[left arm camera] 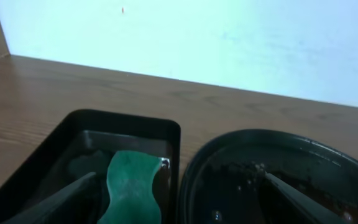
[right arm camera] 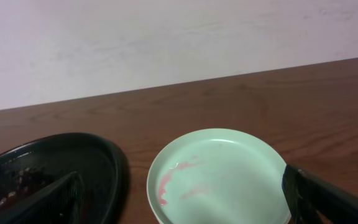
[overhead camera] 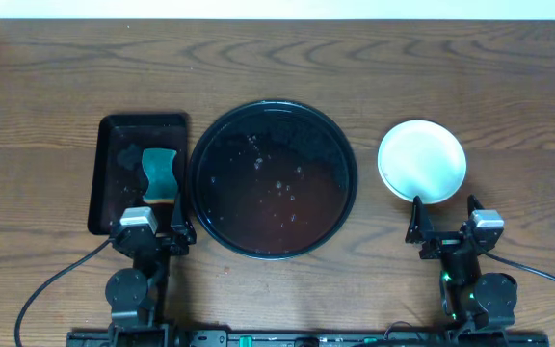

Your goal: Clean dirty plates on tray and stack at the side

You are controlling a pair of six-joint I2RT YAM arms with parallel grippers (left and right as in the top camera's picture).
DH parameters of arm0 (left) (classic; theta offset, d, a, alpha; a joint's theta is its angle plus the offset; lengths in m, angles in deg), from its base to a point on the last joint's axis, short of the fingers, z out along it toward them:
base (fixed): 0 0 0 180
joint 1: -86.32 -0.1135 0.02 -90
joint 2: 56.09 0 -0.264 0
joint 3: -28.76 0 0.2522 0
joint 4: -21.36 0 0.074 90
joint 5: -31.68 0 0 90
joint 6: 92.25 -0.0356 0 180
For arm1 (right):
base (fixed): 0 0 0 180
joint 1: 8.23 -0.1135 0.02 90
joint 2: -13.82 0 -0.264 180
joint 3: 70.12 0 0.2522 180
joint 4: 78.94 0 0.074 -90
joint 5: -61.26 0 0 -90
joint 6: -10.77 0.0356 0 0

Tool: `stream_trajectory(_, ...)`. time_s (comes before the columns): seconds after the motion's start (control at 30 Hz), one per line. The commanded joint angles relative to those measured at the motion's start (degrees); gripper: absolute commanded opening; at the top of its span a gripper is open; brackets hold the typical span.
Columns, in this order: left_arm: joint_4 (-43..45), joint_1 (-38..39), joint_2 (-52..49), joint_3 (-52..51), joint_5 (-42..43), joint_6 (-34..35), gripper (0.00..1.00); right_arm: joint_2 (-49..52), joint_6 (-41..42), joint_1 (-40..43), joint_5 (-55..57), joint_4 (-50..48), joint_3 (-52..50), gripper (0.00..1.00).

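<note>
Plate, small round shallow light-aqua (right arm camera: 219, 177), red-streaked, on brown wood tabletop (overhead camera: 509, 87) just right of large round glossy black tray (overhead camera: 258, 207). Likely light, stiff, slick, chippable: pinch rim. Left gripper (overhead camera: 154, 229), right gripper (overhead camera: 444, 226) spread wide, empty.

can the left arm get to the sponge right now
Probably yes. The left gripper is open just at the near end of the rectangular tray, and the teal sponge lies bare right ahead of it, nothing on top. Only the tray's low wall to clear.
</note>
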Motion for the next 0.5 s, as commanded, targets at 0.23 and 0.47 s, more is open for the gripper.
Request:
stream_trajectory(0.23,-2.1,0.1,0.4,-0.9,0.0,-0.3,0.81,-0.3,-0.6,0.4,-0.5,0.2,-0.1,0.99)
stream_trajectory(0.47,-2.1,0.1,0.3,-0.9,0.0,-0.3,0.81,-0.3,-0.6,0.4,-0.5,0.2,-0.1,0.99)
